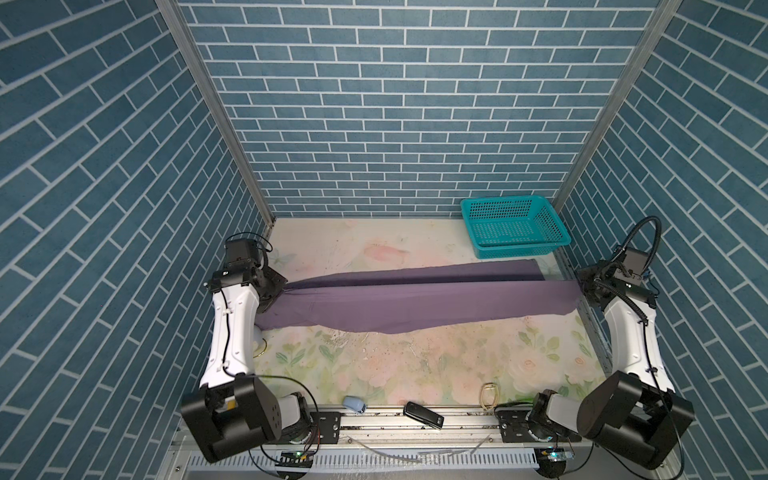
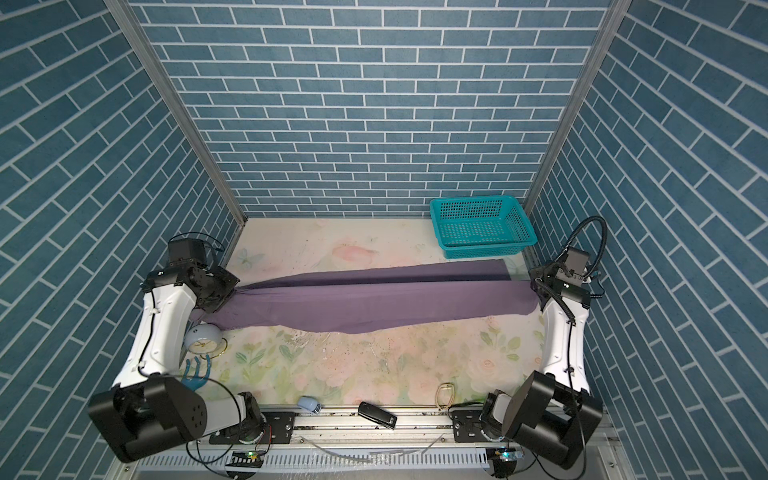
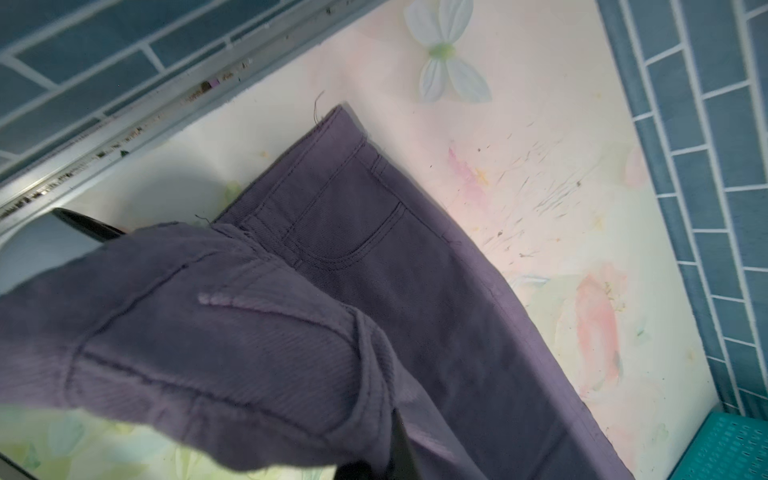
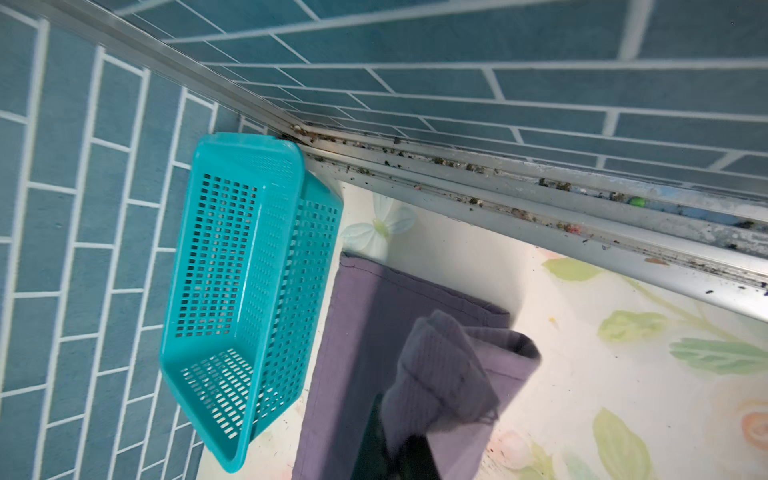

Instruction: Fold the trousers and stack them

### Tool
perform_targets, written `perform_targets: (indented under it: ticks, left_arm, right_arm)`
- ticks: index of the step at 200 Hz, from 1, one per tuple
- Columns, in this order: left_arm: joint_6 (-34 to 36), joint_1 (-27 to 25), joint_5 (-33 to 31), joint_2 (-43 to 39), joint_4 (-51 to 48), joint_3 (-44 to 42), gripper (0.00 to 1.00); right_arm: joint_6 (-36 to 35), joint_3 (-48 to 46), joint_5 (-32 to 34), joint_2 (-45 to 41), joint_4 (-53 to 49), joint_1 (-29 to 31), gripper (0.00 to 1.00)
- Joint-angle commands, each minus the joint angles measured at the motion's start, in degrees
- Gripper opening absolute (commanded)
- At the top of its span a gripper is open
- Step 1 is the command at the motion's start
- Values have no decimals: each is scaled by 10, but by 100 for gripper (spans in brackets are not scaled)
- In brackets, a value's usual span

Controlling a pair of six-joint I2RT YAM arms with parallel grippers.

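In both top views the left arm rises from its base at the near edge and leans toward the far side, its wrist turned inward. The left gripper (image 1: 279, 291) (image 2: 230, 293) is pressed together on the waist end of the trousers (image 1: 415, 299) (image 2: 374, 299). The right arm mirrors it, and the right gripper (image 1: 582, 286) (image 2: 536, 289) pinches a leg end. The trousers stretch between the two grippers, long axis left to right, waist left and hems right, sagging onto the table (image 1: 415, 365) in the middle. The far leg lies flat, its hem just near of the teal basket (image 1: 513, 226).

In the left wrist view, waistband and pocket seams bunch over the dark fingers (image 3: 401, 451), and the legs run off toward the basket.

In the right wrist view, a folded hem corner is clamped above a dark finger (image 4: 415, 457). The other leg's hem lies flat beside the basket (image 4: 249, 291).
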Motion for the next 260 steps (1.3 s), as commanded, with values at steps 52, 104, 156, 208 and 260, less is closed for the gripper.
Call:
perform_targets:
  ticks: [52, 104, 156, 208, 260]
  left_arm:
    - [-9, -4, -129, 60, 70, 48, 0]
    - [11, 4, -172, -84, 20, 1, 0]
    - [21, 15, -169, -124, 1, -33, 0]
    - [14, 15, -162, -37, 43, -8, 0]
    - [2, -28, -148, 119, 76, 78, 0]
  right_arm:
    - [-25, 15, 135, 16, 85, -37, 0]
    - [-35, -26, 151, -78, 54, -67, 0]
    - [-37, -69, 159, -131, 35, -98, 0]
    - [-27, -27, 133, -38, 81, -92, 0]
    - [-45, 62, 163, 120, 126, 1, 0]
